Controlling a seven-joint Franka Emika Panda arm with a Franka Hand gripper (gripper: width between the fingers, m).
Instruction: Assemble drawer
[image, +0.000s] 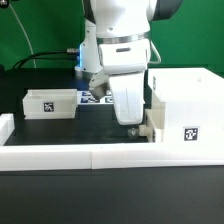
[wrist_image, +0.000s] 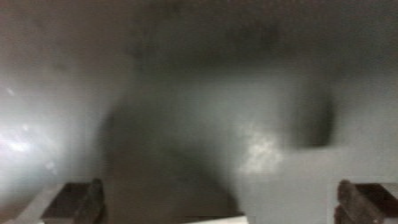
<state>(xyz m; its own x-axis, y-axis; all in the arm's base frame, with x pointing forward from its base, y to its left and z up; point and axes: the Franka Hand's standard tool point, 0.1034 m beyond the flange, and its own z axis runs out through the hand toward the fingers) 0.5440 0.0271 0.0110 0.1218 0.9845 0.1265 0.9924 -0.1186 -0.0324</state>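
Observation:
The large white box housing (image: 186, 110) stands at the exterior view's right, with a tag on its front. One small open-top tray (image: 50, 103) with a tag stands at the left. My gripper (image: 130, 118) hangs low between them, right against the housing's left side. A small white part (image: 147, 127) shows at that side by the fingers; I cannot tell if it is the second tray. In the wrist view my gripper (wrist_image: 217, 205) has its fingers (wrist_image: 75, 202) far apart, with a blurred grey surface (wrist_image: 196, 90) filling the view close in front. Nothing is gripped.
A long low white border wall (image: 90, 153) runs along the front, with a short end piece at the left (image: 5, 127). The marker board (image: 93, 98) lies behind the gripper. A green backdrop and cables are at the back.

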